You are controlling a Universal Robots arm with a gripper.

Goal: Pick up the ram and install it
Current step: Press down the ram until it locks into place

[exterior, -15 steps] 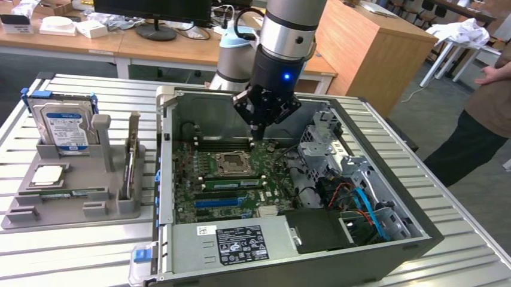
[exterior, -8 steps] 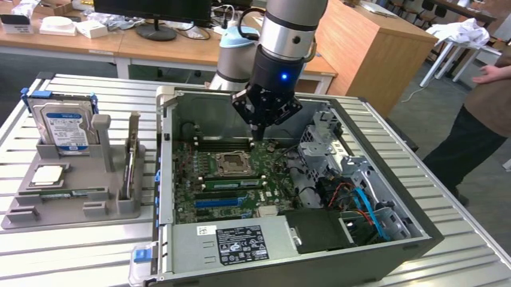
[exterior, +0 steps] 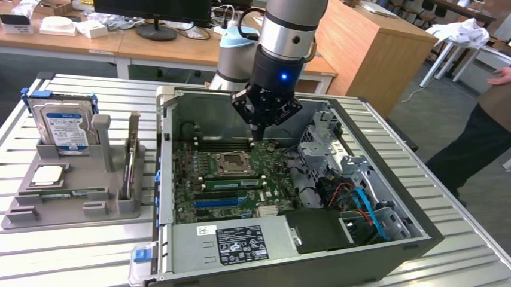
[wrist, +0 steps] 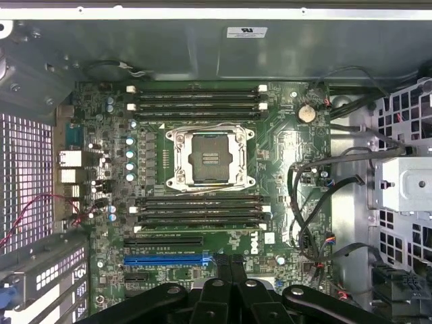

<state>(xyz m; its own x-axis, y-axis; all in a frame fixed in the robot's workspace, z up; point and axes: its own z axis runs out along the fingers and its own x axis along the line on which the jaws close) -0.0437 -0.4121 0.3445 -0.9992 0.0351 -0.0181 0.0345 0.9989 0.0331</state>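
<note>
Currently:
Claw point(exterior: 256, 136): fingers pressed together, empty, hanging inside the open computer case point(exterior: 399, 209) above the motherboard point(exterior: 231, 185).
Ram point(exterior: 129, 161): upright in the grey holder point(exterior: 72, 209) on the worktop point(exterior: 80, 257), beside the case.

Even, diffuse room light fills the exterior view, with soft shadows and no hard edges. The slatted metal table point(exterior: 72, 263) reflects pale sheen, and the wall of the open computer case point(exterior: 239, 113) behind the gripper point(exterior: 257, 139) sits in dimmer shade. A small blue lamp glows on the arm point(exterior: 282, 76) above the gripper. In the wrist view the motherboard point(wrist: 202, 169) beyond the closed gripper point(wrist: 230, 260) is sharp and evenly lit (the metal CPU socket frame point(wrist: 211, 156) glints slightly), while the dark fingers point(wrist: 217, 270) nearest the lens look soft and underexposed.
</note>
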